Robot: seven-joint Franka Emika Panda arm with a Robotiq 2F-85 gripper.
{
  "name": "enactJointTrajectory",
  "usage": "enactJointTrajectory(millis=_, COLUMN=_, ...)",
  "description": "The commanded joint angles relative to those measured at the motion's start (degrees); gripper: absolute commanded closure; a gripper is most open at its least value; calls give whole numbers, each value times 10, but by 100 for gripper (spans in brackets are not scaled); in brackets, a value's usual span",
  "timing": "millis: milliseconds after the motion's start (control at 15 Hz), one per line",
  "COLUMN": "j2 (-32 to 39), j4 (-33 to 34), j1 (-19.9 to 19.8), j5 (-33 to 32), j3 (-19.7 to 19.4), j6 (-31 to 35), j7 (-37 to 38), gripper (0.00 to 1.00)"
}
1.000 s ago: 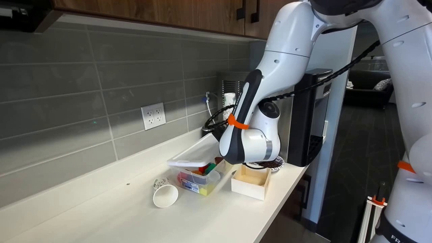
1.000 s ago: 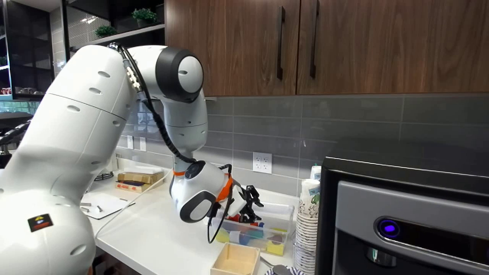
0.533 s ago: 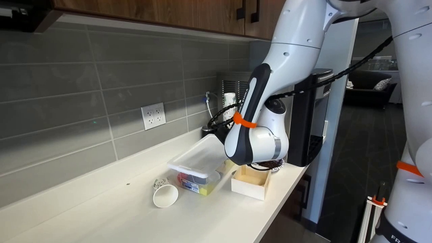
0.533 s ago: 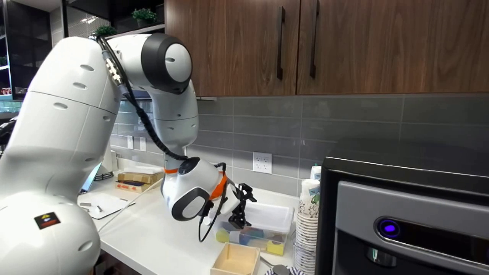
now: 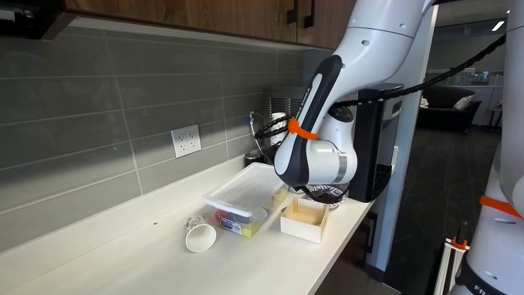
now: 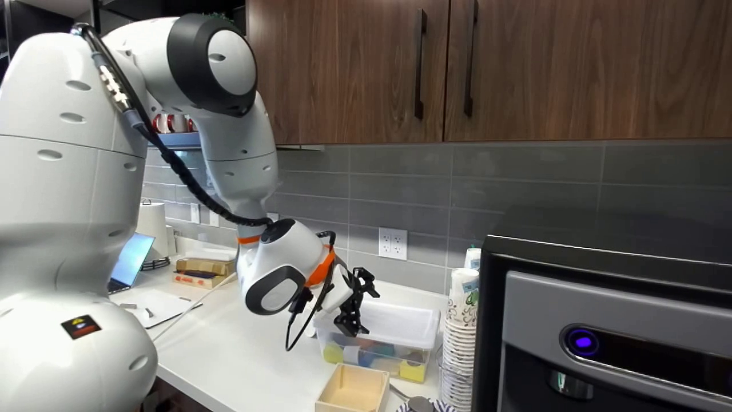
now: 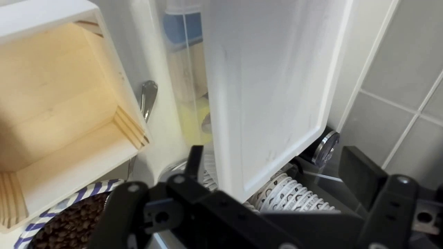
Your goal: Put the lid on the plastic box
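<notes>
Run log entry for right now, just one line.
Gripper open, nothing held | lid lying over the plastic box | snug fit can't be told | cup lying on its side

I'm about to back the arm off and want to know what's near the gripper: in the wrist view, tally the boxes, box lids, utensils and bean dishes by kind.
Boxes: 2 (plastic box, wooden box)
Lid: 1
Utensil: 1, partly hidden
Bean dish: 1, partly hidden
Total: 5
</notes>
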Motion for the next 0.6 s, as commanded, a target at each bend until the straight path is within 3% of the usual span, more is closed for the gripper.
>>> enactJointTrajectory(millis=0, j2=-65, j4=-20, j1=23, j5=83, j3=1, j6=-44, j7=-62, gripper=0)
enactJointTrajectory(millis=533, j2=-111, j4=-14, j1=42, j5=227, j3=17, j6=-61, j7=-182, gripper=0)
